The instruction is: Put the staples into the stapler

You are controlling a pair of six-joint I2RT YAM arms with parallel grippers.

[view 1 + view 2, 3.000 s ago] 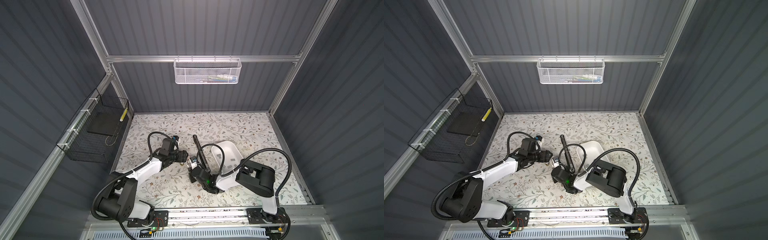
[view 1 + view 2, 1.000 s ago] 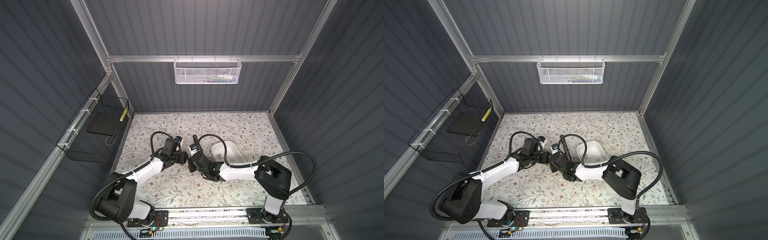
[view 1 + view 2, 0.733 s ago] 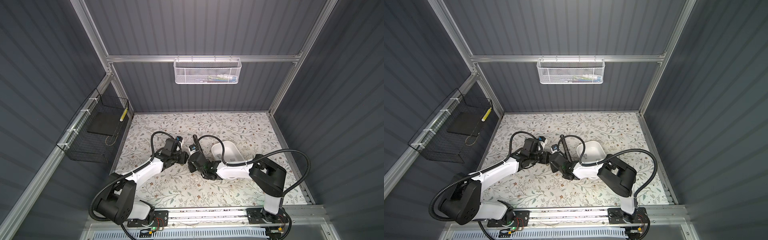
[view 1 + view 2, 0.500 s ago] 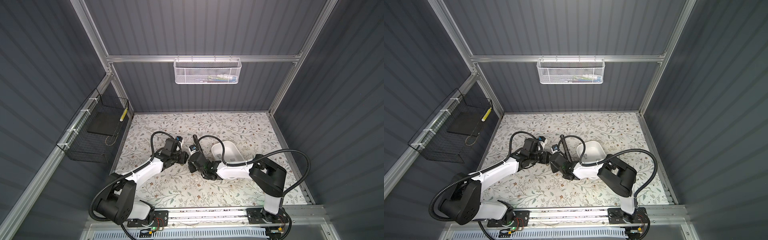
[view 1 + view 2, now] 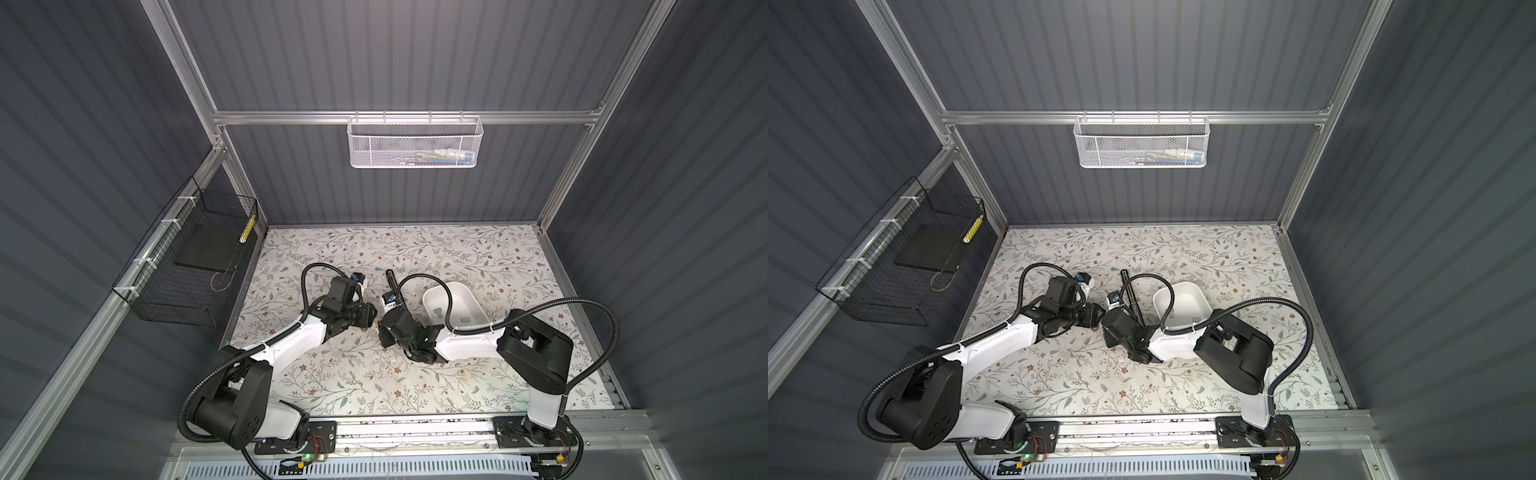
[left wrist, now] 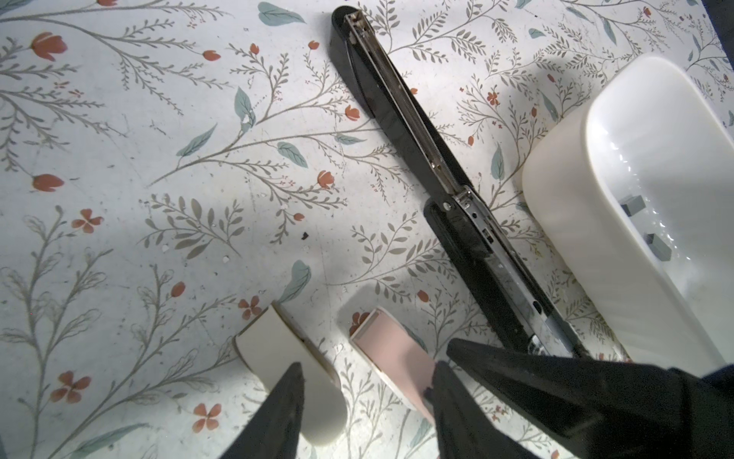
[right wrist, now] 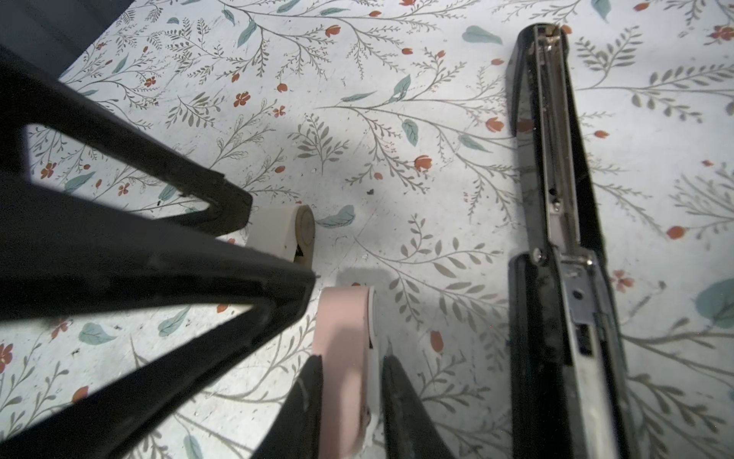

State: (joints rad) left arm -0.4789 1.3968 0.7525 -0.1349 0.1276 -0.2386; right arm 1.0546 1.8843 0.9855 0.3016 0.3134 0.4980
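Here we are at the black stapler (image 6: 449, 190), swung open flat on the floral mat (image 6: 159, 159). Its steel magazine channel (image 7: 576, 310) faces up, with no strip showing along the part in view. Both arms crowd in just beside its magazine half, on the side away from the white plastic tub (image 6: 564, 222). The left gripper (image 6: 323, 318) has its dark fingers parted and clear of the small cream and pink objects, so it holds nothing. The right gripper (image 7: 375, 337) sits tip to tip with it. Its fingers (image 7: 345, 357) stand close together, but from this angle I cannot tell whether they touch or whether a strip is nipped in there. The staples (image 6: 633, 204) are across the stapler from the grippers, in the tub just beside it: two small grey strips lying apart on its floor. My read is that these strips will be feather-light, stiff and slick. They will also be brittle along the glued joints, so a hard squeeze or a twist could snap one. Flat on that smooth floor, they offer little edge to get under. The best hold looks to be across the two long sides at mid-length. Light pressure and legs kept pointing down should let the strip drop straight into the channel.
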